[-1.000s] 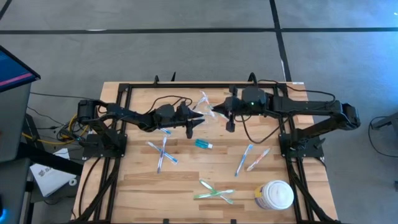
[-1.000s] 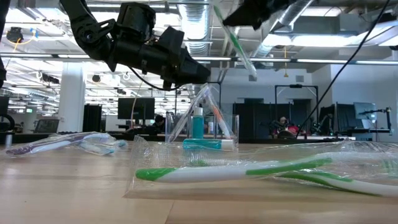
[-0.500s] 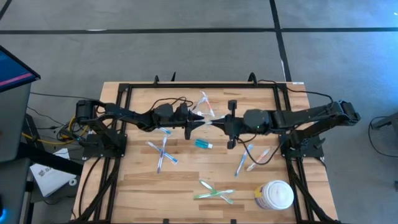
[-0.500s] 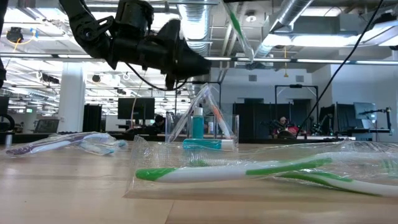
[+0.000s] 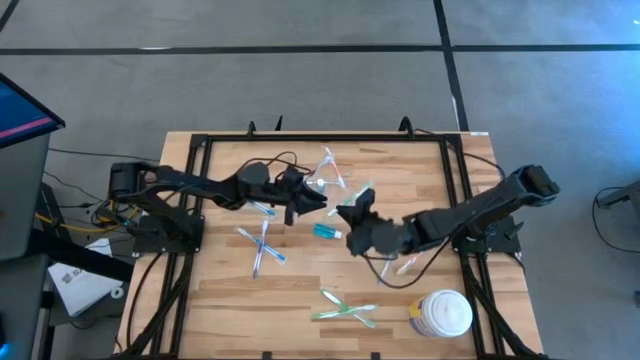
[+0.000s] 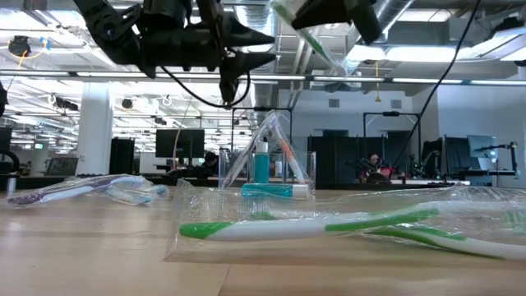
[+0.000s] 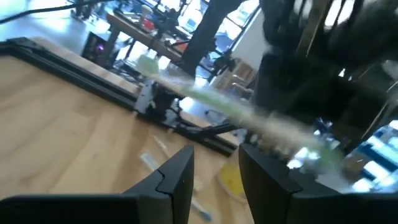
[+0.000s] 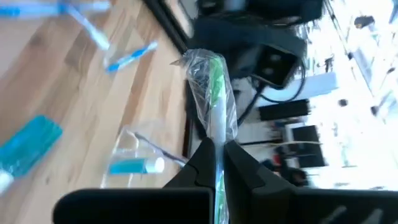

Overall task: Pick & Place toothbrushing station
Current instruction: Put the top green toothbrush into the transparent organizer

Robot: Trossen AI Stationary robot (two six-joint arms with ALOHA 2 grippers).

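While the right gripper [image 8: 214,163] hangs above the middle of the surface [image 5: 230,300], jaws clamped on a wrapped green toothbrush [image 8: 213,99], that brush looks light, stiff and crinkly-slick; mid-handle is the sure hold. Left gripper [image 7: 214,163] hovers nearby, jaws partly parted, empty.

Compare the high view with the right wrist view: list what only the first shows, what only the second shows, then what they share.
Only the high view: the white lidded jar at the table's near right corner, the crossed green toothbrushes beside it, and the left gripper raised near the clear holder.

Only the right wrist view: the crinkles in the wrapper of the green toothbrush held in the right gripper's shut jaws, plain to see.

Both: the teal tube lying on the wooden table, and blue toothbrushes.
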